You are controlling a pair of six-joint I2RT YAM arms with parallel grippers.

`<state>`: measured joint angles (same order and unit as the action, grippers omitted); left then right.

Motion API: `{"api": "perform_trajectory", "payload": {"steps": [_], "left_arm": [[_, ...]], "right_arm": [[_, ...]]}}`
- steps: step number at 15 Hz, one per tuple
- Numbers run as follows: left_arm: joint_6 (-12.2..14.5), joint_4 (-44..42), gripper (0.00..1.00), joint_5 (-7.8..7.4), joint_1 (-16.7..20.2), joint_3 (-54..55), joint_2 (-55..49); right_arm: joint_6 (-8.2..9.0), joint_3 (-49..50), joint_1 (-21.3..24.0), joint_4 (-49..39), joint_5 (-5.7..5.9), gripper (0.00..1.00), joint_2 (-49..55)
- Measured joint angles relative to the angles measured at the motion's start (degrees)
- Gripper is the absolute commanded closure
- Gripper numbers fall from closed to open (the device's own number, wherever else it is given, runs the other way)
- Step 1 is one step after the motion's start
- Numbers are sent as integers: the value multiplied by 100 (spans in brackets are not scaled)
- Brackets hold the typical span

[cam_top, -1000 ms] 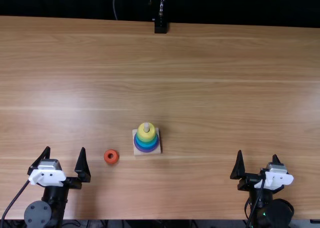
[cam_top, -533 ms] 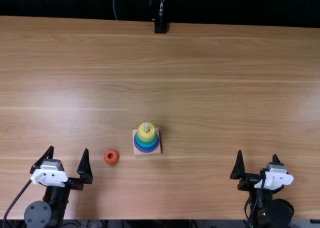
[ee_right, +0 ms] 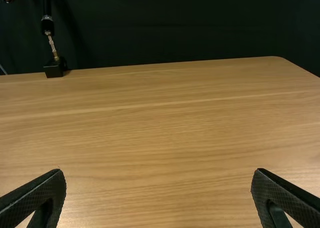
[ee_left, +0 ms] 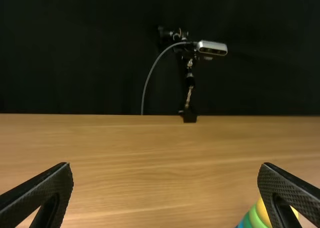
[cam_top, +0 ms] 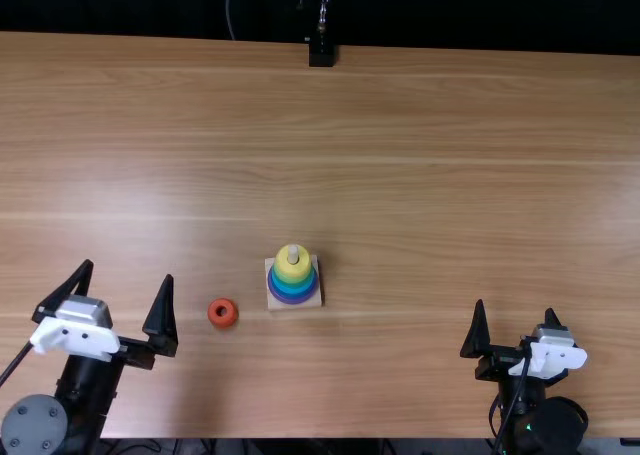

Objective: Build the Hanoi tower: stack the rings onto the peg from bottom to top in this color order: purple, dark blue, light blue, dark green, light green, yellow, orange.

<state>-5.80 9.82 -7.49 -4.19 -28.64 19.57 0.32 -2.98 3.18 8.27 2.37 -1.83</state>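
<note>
As the top view shows, the orange ring (cam_top: 223,322) lies flat

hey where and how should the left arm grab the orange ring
Probably best by its outer rim, coming straight down from above: the orange ring lies flat on the table, hole up, with nothing against its sides, so the left gripper, open now, could likely straddle it.

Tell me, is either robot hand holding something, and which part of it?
Nothing is held: the left gripper and right gripper are both open and empty.
</note>
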Motion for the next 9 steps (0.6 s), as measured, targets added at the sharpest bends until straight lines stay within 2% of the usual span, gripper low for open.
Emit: {"api": "perform_trajectory", "payload": {"steps": [2, 4, 7, 9], "left_arm": [[796, 789, 0, 26, -79, -675, 518], [1233, 997, 0, 26, -282, -850, 1235], [1353, 1021, 0, 83, -824, -852, 2063], [1340, 1080, 0, 260, -1156, -988, 2754]], "right_arm": [[0, 0, -2, -2, 2, 0, 0], [2, 0, -2, -2, 2, 0, 2], [2, 0, -2, 0, 2, 0, 0], [2, 0, -2, -2, 2, 0, 2]]}}
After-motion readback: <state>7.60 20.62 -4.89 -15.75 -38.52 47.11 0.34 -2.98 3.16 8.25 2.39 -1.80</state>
